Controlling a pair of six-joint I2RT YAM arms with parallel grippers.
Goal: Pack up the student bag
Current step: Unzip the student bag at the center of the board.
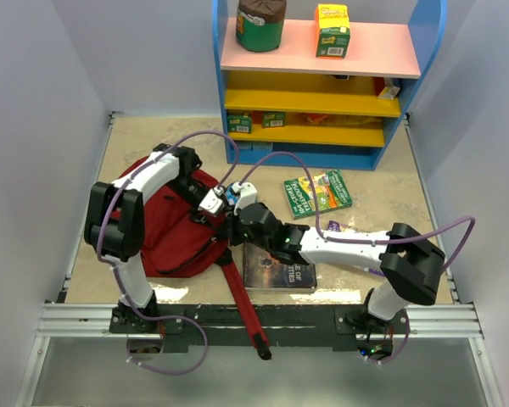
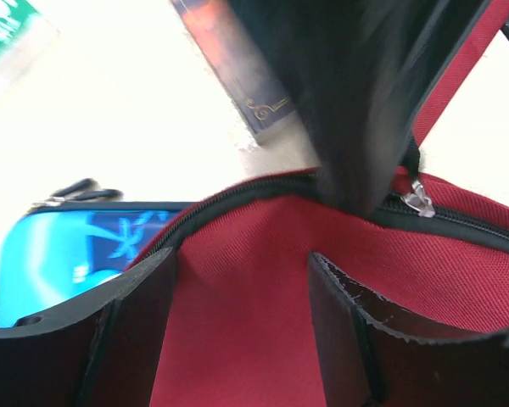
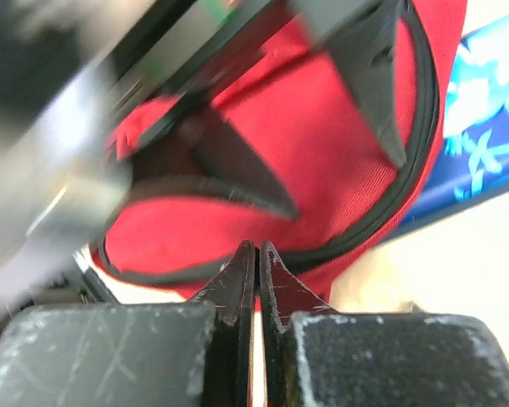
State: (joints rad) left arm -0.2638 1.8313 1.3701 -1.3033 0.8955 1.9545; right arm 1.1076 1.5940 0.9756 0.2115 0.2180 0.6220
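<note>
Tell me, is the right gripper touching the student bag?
Cannot tell. Left wrist view: the blurred right gripper overlaps the student bag at its zipper; contact unclear.

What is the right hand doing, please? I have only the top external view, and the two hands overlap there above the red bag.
Observer: In the right wrist view, the right hand is shut, its fingers pressed together, with the tips at the rim of the large dark red fabric backpack. I can see nothing between them.
Operator: Thank you. Is the left hand open?
Observer: Yes. The left wrist view shows the left hand open, with red fabric filling the gap between its fingers.
Operator: Can you see a zipper pull?
Observer: Yes, a small silvery zipper pull sits on the backpack's black zipper, just beyond the left hand.
</note>
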